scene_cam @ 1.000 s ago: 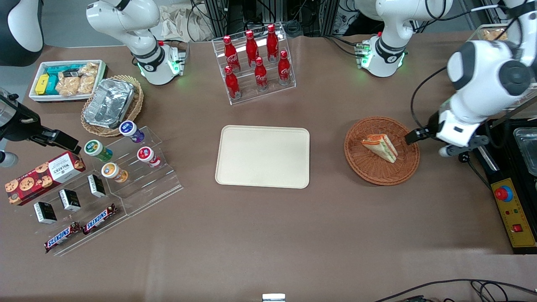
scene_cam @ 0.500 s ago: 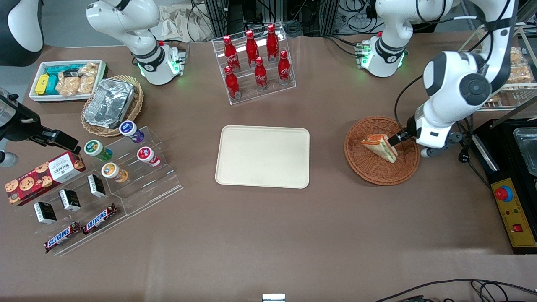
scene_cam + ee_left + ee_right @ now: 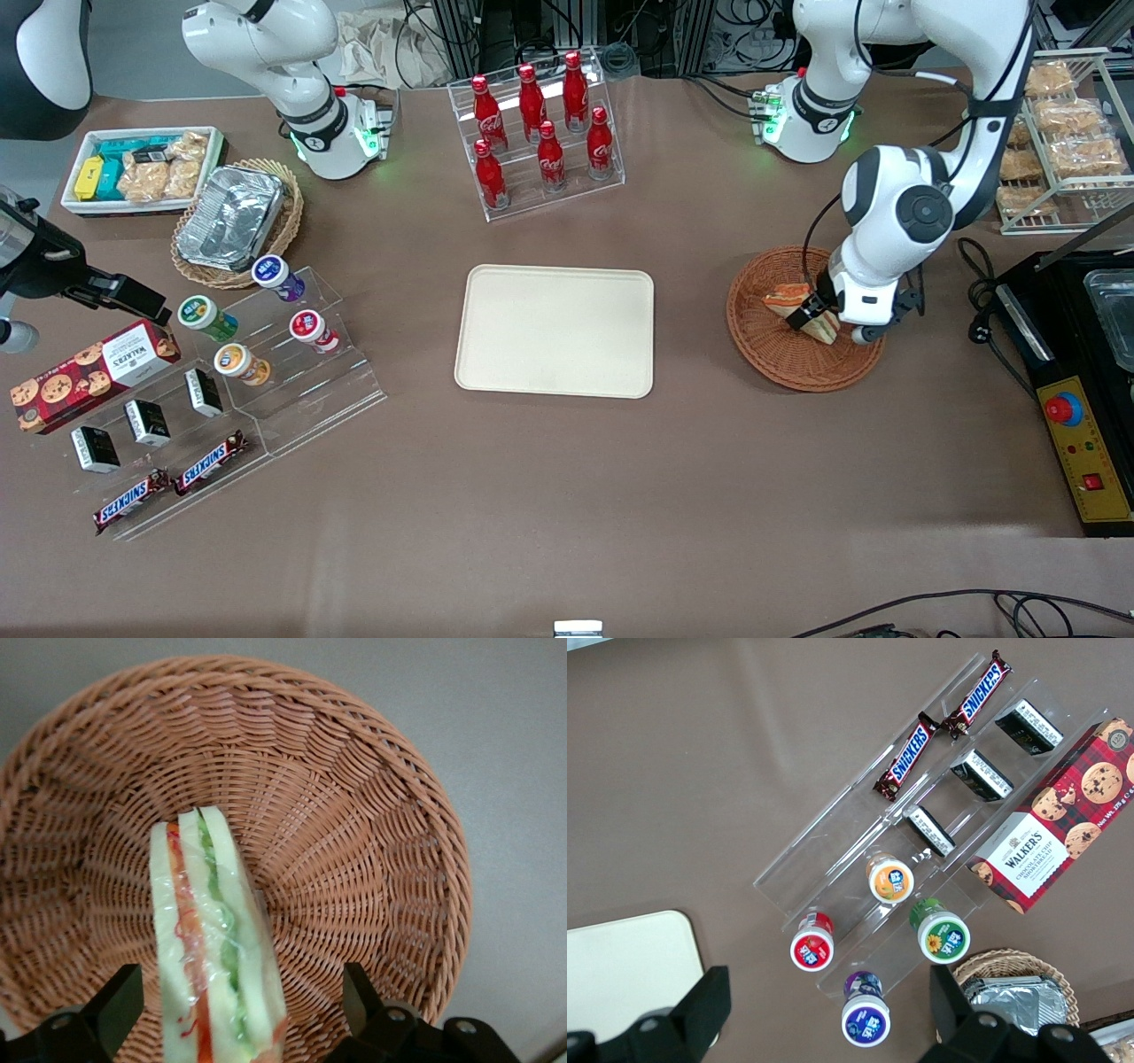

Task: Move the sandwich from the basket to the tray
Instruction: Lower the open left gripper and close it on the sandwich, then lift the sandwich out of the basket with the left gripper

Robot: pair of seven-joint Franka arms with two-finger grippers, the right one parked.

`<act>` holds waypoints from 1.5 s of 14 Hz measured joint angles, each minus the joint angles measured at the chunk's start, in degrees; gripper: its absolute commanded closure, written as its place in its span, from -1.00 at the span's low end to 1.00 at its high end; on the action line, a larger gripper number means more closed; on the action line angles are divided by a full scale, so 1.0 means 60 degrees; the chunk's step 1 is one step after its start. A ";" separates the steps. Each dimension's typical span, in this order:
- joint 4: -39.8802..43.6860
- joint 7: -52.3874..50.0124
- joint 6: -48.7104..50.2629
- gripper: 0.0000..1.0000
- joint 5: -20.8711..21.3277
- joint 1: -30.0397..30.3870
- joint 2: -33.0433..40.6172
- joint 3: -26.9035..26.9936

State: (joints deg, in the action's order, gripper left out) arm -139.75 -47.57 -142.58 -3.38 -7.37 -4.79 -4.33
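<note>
1. Running along the bench [image 3: 567, 496] from the parked arm's end: white bin of snacks [image 3: 142, 168], then a tan wicker basket with a foil container [image 3: 232, 220] in it, nearer the front camera.
2. Nearer the camera again: clear stepped rack [image 3: 266, 390] carrying small lidded cups, dark little boxes and two Snickers bars [image 3: 170, 486], with a red Walkers cookie box [image 3: 93, 372] at its end.
3. Mid-bench: clear tiered stand of red Coca-Cola bottles [image 3: 539, 133], farther from the camera than the tray.
4. Lying flat and bare in the middle: cream tray [image 3: 555, 330], well apart from the reddish-brown basket [image 3: 780, 363].
5. Toward the working arm's end: sandwich [image 3: 788, 299] still in the basket, resting near the woven centre, white bread with green and red-pink layers showing under clear wrap [image 3: 213, 939].
6. Lowered over the sandwich: hand [image 3: 811, 315], spread wide, one dark finger on each side of the wedge [image 3: 235, 1010], neither finger [image 3: 111, 1010] seen pressing the wrap.
7. Past the basket: wire rack of tan snack packets [image 3: 1059, 133] and a black control box with a red button [image 3: 1085, 443].
</note>
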 measured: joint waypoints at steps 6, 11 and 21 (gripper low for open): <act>-0.0380 -0.0108 -0.0763 -0.36 -0.0002 0.0002 -0.0299 0.0000; -0.0397 -0.0266 -0.0820 1.00 -0.0002 0.0011 -0.0392 0.0003; 0.3894 -0.0307 0.4264 1.00 -0.0002 0.0092 -0.0019 0.0018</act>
State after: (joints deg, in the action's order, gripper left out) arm -116.39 -49.41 -116.99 -3.39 -6.82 -4.90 -4.22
